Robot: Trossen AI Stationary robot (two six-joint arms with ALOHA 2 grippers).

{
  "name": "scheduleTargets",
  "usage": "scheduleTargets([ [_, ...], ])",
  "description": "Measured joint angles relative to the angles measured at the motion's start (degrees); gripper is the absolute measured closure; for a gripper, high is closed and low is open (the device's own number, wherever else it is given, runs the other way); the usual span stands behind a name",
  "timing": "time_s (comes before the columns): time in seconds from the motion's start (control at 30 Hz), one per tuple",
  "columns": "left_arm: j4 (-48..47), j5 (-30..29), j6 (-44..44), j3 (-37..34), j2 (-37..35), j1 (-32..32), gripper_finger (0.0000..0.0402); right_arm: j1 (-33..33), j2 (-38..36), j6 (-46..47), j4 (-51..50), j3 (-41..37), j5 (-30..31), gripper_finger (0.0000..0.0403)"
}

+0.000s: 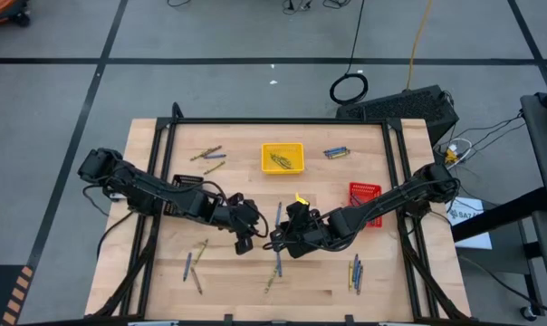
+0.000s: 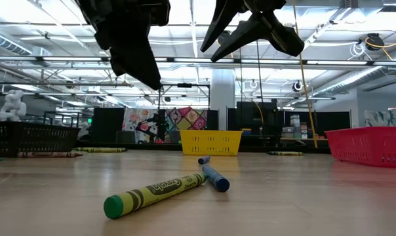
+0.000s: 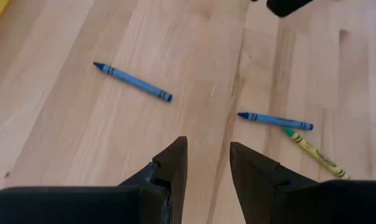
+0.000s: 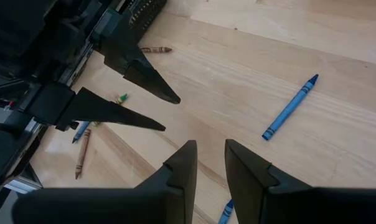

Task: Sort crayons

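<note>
Wooden table (image 1: 165, 281) — yellow tray (image 1: 283, 157) holds olive crayons (image 1: 281, 161).

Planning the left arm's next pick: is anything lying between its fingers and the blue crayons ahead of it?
No. In the left wrist view, only bare wood separates the open left gripper from the blue crayons, and nothing is held between the fingers.

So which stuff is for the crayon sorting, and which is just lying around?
For the job:
- crayons scattered on the table
- yellow tray, some crayons already inside
- red tray
- left gripper, right gripper, both empty

Lying about:
- cable coil on the floor
- black box
</note>
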Motion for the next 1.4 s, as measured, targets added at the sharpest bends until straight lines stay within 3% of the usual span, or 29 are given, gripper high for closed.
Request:
scheduleTargets([
  [0.23,0.74,-2.98,-0.07,0.0,-0.02,0.02,0.0278,0.0,0.0,0.0,0.02,0.0,0.0,0.0332],
  [0.87,8.11,-3.59,0.15,0.0,-0.02,0.26,0.0278,-0.07,0.0,-0.02,3.41,0.0,0.02,0.0332],
  [1.4,7.98,-3.79,0.04,0.0,-0.04,0.44,0.0278,-0.63,0.0,0.0,3.39,0.0,0.11,0.0332],
])
